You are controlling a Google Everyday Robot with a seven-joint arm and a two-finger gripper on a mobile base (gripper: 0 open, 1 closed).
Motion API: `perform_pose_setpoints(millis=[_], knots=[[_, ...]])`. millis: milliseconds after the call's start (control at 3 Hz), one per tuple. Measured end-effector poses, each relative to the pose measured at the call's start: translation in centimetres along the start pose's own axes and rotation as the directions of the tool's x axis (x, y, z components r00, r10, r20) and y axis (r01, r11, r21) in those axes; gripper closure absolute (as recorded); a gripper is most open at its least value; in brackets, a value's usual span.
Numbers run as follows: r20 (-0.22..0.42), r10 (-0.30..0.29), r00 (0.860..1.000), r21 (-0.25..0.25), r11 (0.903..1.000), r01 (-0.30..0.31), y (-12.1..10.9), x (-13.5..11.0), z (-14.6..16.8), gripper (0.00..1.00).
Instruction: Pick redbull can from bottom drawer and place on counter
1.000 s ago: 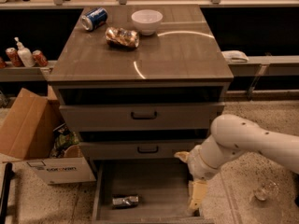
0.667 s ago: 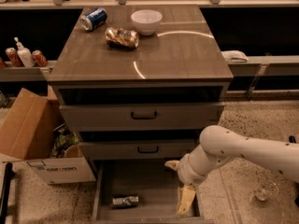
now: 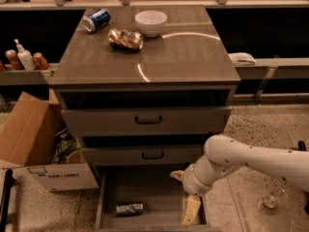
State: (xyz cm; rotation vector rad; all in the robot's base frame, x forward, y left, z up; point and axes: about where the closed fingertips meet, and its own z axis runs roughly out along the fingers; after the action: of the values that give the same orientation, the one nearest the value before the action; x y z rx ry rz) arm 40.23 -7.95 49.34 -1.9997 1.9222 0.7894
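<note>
The redbull can (image 3: 129, 208) lies on its side on the floor of the open bottom drawer (image 3: 153, 190), near the drawer's front left. My gripper (image 3: 189, 211) hangs at the end of the white arm (image 3: 251, 161), which comes in from the right. It reaches down into the right side of the drawer, well to the right of the can and apart from it. It holds nothing that I can see. The glossy grey-brown counter (image 3: 188, 57) tops the cabinet above.
On the counter stand a blue soda can (image 3: 96, 20) on its side, a gold-brown foil packet (image 3: 125, 38) and a white bowl (image 3: 150, 22). Two shut drawer fronts (image 3: 145, 121) sit above the open drawer. A cardboard box (image 3: 36, 144) stands at the left.
The arm has swung left and lower, bringing my gripper from beside the drawer's right wall down into its right side. The can has not moved.
</note>
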Motion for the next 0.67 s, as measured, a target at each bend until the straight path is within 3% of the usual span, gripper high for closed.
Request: perform_pose_setpoints(millis=[667], knots=[[-0.006,0.013,1.000,-0.003,0.9999,-0.013,-5.8,1.7,7.7,0.00]])
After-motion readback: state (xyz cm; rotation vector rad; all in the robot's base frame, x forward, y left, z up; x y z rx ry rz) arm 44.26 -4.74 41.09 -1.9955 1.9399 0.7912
